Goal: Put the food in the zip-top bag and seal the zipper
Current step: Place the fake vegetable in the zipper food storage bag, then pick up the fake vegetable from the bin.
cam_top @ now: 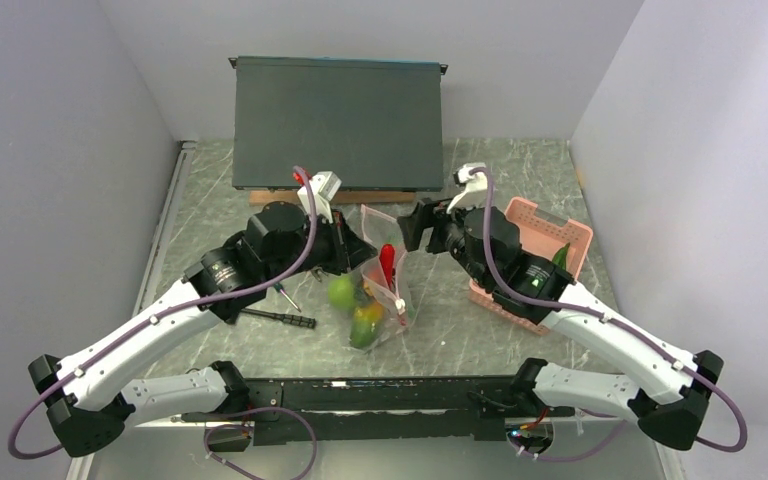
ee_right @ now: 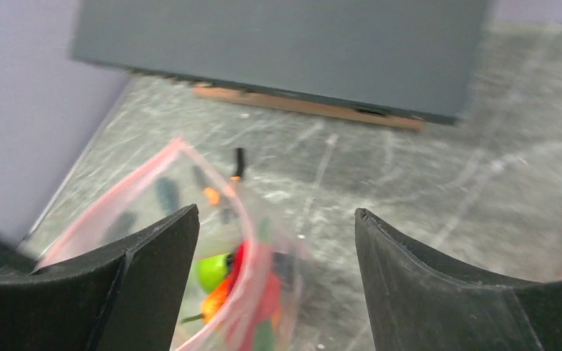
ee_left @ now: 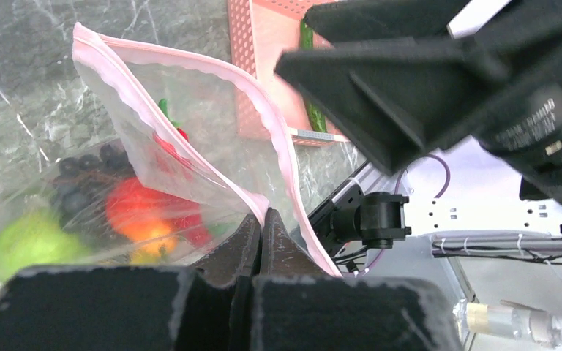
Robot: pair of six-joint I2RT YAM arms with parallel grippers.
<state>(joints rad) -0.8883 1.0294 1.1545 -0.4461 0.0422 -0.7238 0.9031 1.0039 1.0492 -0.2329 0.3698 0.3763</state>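
In the middle of the grey marbled worktop (cam_top: 210, 220), the zip-top bag (cam_top: 388, 285) stands propped with its mouth gaping. Its soft clear plastic crumples around the food inside: a round lime-green fruit (cam_top: 341, 292), an orange-yellow piece (cam_top: 368, 318) and a glossy red chili (cam_top: 388, 262) poking up toward the opening. The left claw (ee_left: 261, 232) is pinched tight on the bag's rim, where the wavy pale pink zipper (ee_left: 190, 64) curves down to its fingers. The right claw (ee_right: 278, 219) hangs just beside the bag's upper edge, jaws spread wide and gripping nothing. A stretch of worktop runs from the bag back to the flat dark panel (cam_top: 340, 120). To the right, close under the right arm, sits the perforated pink basket (cam_top: 550, 228) with a long dark green cucumber (cam_top: 561, 256) in it. A black-handled tool (cam_top: 280, 318) lies left of the bag.
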